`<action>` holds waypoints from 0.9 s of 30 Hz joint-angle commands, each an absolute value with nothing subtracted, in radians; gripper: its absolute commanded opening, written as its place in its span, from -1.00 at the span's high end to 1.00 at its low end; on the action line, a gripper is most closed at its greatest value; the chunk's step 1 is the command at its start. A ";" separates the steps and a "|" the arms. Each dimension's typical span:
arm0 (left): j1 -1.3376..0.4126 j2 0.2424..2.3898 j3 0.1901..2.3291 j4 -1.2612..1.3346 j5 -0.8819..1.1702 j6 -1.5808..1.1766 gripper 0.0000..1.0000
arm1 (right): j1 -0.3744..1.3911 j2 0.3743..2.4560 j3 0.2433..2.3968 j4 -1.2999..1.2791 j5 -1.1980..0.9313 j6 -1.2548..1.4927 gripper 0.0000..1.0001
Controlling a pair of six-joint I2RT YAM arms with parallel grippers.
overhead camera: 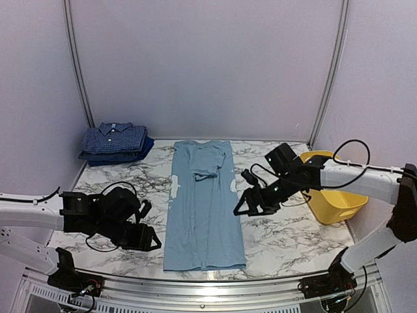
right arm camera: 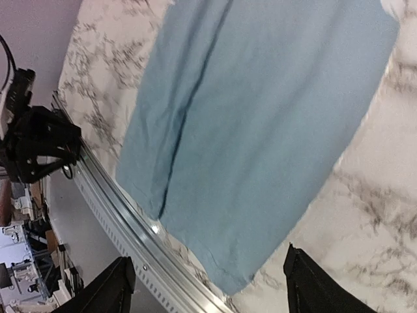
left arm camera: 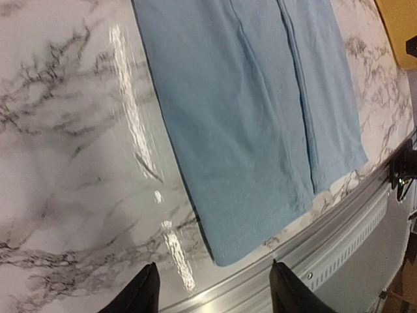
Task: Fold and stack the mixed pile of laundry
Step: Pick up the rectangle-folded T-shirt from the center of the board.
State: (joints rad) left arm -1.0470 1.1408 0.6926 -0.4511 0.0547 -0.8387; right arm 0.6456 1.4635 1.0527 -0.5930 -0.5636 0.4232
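Status, quick: you're approx two-thirds thru, by my read.

Done: the navy check shirt (overhead camera: 114, 137) sits folded at the back-left corner of the counter (overhead camera: 287, 238). It's on top of the dark-blue piece (overhead camera: 144, 147), also folded, so a stack of 2 is started.

In hand: the light-blue T-shirt (overhead camera: 203, 215) lies flat in the ctr of the counter as a long narrow strip. Collar is at the far end, hem at the near edge by the rail. Both sides look tucked in lengthwise, and a sleeve fold shows across the upper part. So the long folds seem done, cross folds not yet.

Claws: left claw (left arm camera: 215, 295) is spread w/ nothing btw its fingers, over bare counter just left of the tee's near-left hem corner. Right claw (right arm camera: 207, 283) is likewise spread & empty, just beside the strip's right edge. Neither grips cloth.

Left to do, as I judge it: fold the strip end over end into a compact packet. Then carry it to the back-left stack & set it on the check shirt.

Re the yellow tub (overhead camera: 335, 205) at the right edge: can't tell if anything more is in it. No other loose pcs on show.
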 commanded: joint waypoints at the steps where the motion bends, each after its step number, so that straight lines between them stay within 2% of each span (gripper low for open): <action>1: -1.114 1.108 0.619 -0.351 0.120 -1.027 -0.06 | 0.702 1.354 0.853 -0.613 -0.487 0.549 -0.46; 6: -1.175 1.192 0.583 -0.257 0.148 -1.072 0.20 | 0.723 1.281 0.648 -0.499 -0.503 0.638 -0.25; 11: -1.178 1.264 0.573 -0.204 0.171 -1.071 0.24 | 0.748 1.311 0.557 -0.354 -0.547 0.702 -0.08; 20: -1.178 1.344 0.540 -0.119 0.201 -1.094 0.29 | 0.810 1.389 0.505 -0.233 -0.568 0.755 0.00; 27: -1.178 1.334 0.510 -0.114 0.195 -1.149 0.42 | 0.821 1.397 0.486 -0.232 -0.581 0.753 0.11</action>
State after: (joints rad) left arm -1.1748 1.3422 0.5289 -0.1329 0.1871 -1.1149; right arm 0.8051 1.3823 0.5179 -0.2218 -0.5980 0.7368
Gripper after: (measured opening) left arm 0.298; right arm 0.457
